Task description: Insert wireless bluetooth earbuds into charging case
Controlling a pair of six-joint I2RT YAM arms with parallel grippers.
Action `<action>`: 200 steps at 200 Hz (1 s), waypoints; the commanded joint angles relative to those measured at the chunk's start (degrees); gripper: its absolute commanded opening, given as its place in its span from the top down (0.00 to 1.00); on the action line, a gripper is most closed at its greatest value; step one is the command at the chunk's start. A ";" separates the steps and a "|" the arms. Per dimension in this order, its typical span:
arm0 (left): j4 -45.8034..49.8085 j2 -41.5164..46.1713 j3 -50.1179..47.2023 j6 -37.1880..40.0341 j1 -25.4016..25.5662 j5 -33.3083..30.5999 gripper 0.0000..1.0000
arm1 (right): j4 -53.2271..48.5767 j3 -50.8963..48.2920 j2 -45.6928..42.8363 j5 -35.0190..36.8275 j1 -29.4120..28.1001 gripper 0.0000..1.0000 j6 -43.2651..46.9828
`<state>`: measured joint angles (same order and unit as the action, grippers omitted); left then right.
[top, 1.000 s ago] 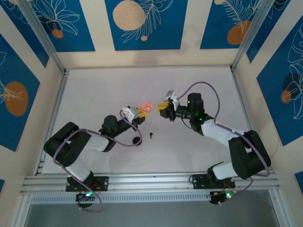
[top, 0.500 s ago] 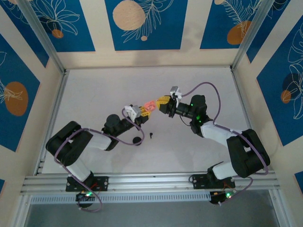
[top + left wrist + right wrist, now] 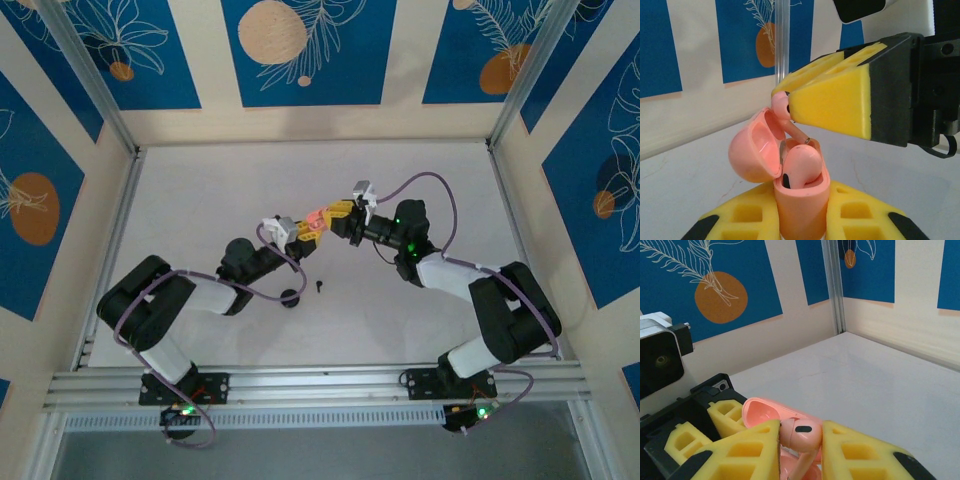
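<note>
I am pinching the pink charging case (image 3: 800, 205) upright between the yellow fingers of my left tool (image 3: 298, 238). Its lid (image 3: 754, 152) is hanging open on the side away from my right tool, and one pink earbud (image 3: 802, 162) is sitting inside. My right tool (image 3: 800, 440) is squeezing a second pink earbud (image 3: 781, 106) at its fingertips, just above the case, with the stem tip reaching the case's mouth. A small black piece (image 3: 319, 286) is lying on the table (image 3: 200, 200) near my left tool.

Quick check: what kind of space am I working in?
Likely a purpose-built robot test cell: a white tabletop boxed in by wall panels printed with blue-and-orange leaf art, aluminium frame posts at the corners, and a metal mounting rail along the near edge.
</note>
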<state>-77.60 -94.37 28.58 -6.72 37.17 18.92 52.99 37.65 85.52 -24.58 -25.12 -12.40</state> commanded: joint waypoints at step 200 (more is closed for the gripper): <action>-3.00 3.78 2.62 -3.73 0.70 -0.61 0.87 | -4.68 -2.23 -3.25 -1.99 -0.36 0.72 5.63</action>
<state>-76.93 -92.62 28.88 -9.65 37.58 18.39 51.72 36.07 82.94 -24.49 -25.12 -7.90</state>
